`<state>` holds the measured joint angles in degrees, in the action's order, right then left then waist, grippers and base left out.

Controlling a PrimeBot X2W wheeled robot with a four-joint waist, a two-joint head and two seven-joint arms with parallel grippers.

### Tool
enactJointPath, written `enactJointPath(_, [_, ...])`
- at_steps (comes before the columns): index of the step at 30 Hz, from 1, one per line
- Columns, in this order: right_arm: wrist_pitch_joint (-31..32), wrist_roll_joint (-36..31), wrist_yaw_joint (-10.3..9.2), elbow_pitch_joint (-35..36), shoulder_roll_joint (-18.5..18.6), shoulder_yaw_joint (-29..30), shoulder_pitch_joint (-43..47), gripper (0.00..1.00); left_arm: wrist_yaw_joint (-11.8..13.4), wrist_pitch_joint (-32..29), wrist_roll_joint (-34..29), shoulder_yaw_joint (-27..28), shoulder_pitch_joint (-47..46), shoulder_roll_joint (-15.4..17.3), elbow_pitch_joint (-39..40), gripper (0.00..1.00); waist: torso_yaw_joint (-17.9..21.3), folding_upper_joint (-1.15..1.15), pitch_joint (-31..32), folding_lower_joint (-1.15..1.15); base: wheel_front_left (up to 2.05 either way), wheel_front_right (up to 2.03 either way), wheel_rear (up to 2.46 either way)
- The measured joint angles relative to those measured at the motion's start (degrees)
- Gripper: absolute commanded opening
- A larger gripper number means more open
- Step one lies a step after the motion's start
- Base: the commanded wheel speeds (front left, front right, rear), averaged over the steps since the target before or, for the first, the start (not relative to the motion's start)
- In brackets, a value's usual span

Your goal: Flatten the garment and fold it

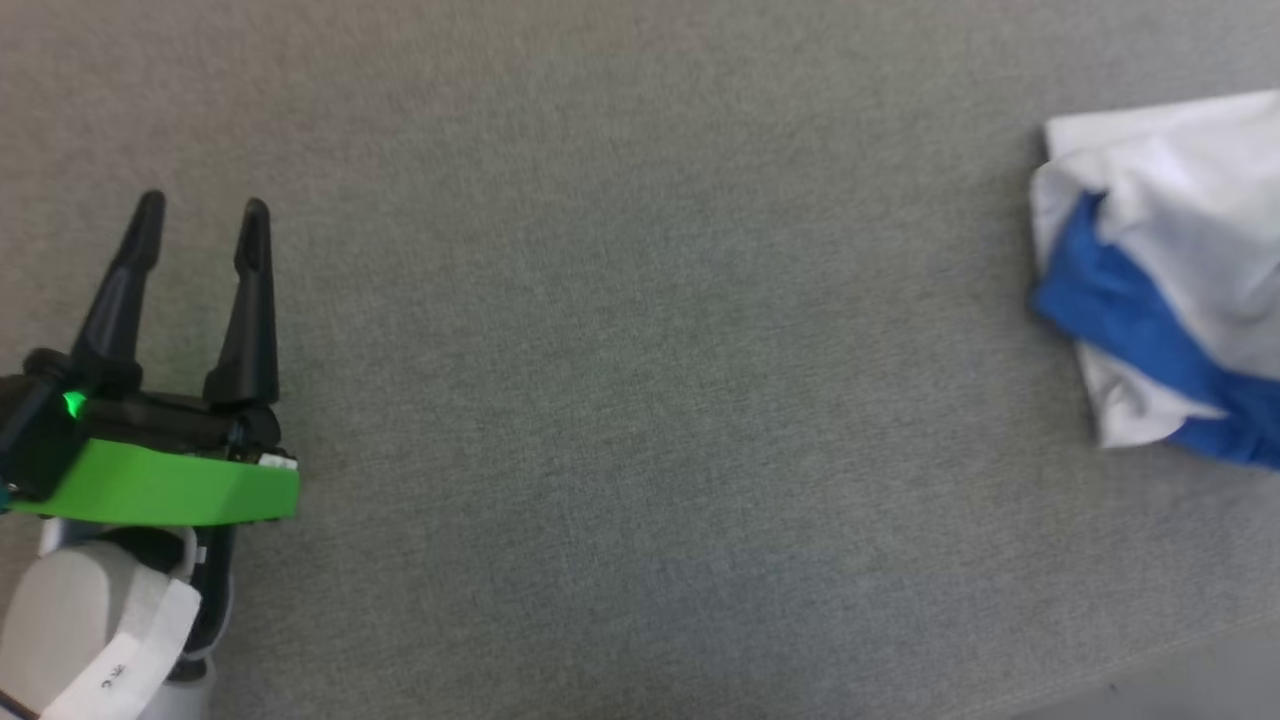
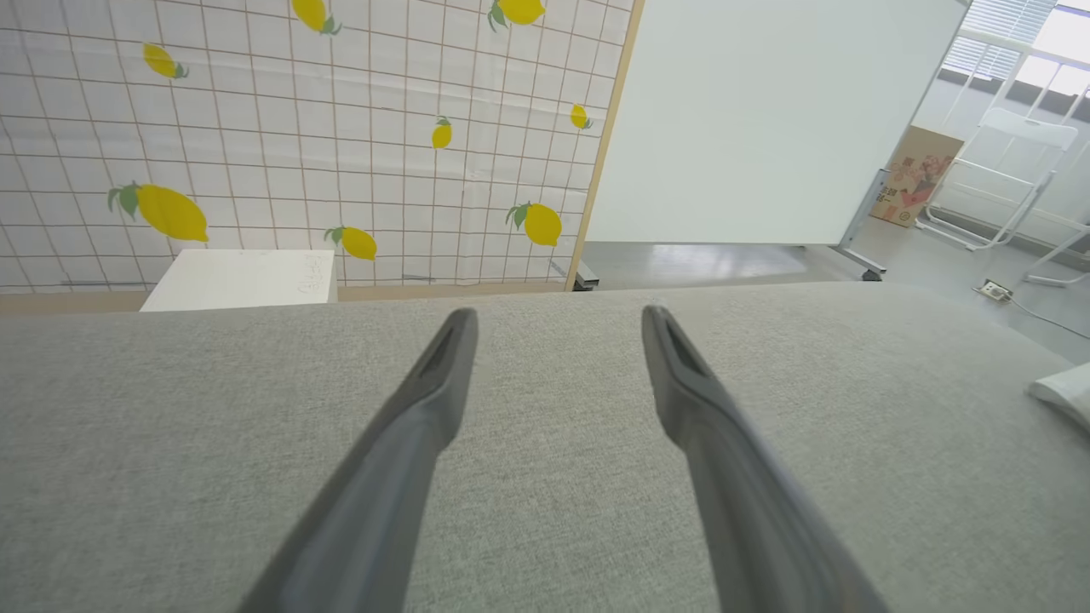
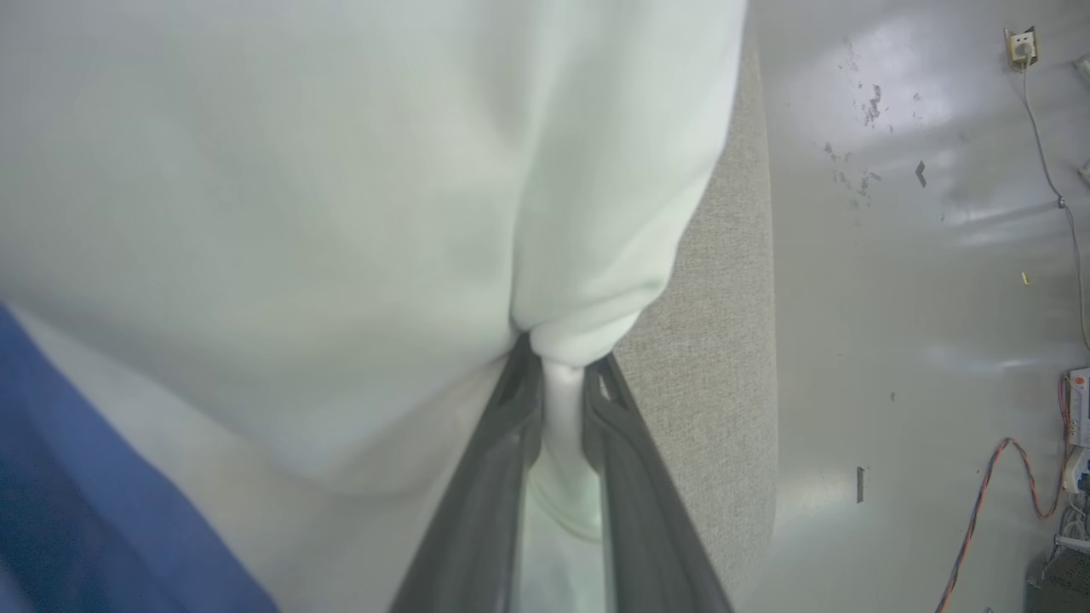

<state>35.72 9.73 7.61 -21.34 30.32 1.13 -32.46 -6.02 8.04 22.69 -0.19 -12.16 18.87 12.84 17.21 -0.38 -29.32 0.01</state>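
1. Garment sits at 3 o'clock in the head view, a crumpled heap on the grey counter, cut off by the frame edge. White cloth is folded over itself, with a royal-blue band running diagonally through it. No lettering shows. The left pincer is at 9 o'clock, well apart from the heap, its fingers spread and empty.

2. In the left wrist view the left pincer stands wide over bare counter with nothing between its fingers. A pale fold at 3 o'clock looks like an edge of the garment. Past the counter's far edge, a white box stands at 10 o'clock before a lemon-print curtain.

3. In the right wrist view the right pincer is narrow, clamped on a pinch of the garment. White cloth bulges past the tips toward 12 o'clock, and blue shows at 7 o'clock. The counter's edge and the floor lie toward 3 o'clock. Whether the pinch is on a hem or mid-panel I cannot tell.

4. The cloth reads as light, limp and not fragile. It should sag from any single hold, and a thin pinch could slip. Seams look like the best holds: two hem corners or both shoulders, taken well apart so the body spreads flat.
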Motion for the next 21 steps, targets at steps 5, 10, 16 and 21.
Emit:
enactJointPath(5, [-2.7, -2.0, 0.00, -5.2, 1.3, 4.5, -4.9, 0.00, 0.6, -2.2, 0.0, 1.1, -0.2, 1.7, 3.0, 1.00, 0.0, 0.00, -5.5, 0.00, 0.00, 0.00, 0.00])
enactJointPath(10, [-5.9, -3.7, 0.00, -9.1, 2.4, 7.2, -8.4, 0.00, 1.0, -3.4, 0.0, 1.8, -0.2, 2.8, 5.3, 1.00, -0.4, 0.00, -9.7, 0.00, 0.00, 0.00, 0.00])
enactJointPath(16, [-9.4, -6.4, 0.00, -13.8, 3.5, 12.2, -11.2, 1.00, 1.2, -3.9, 0.0, 1.8, -0.1, 3.1, 7.8, 1.00, -1.4, 0.00, -12.4, 0.00, 0.00, 0.00, 0.00])
enactJointPath(21, [-12.1, -7.9, 0.00, -15.1, 3.8, 14.3, -13.4, 1.00, 1.6, -3.9, 0.0, 2.0, 0.4, 3.2, 7.3, 1.00, -1.8, 0.00, -11.9, -0.01, 0.00, 0.00, 0.00])
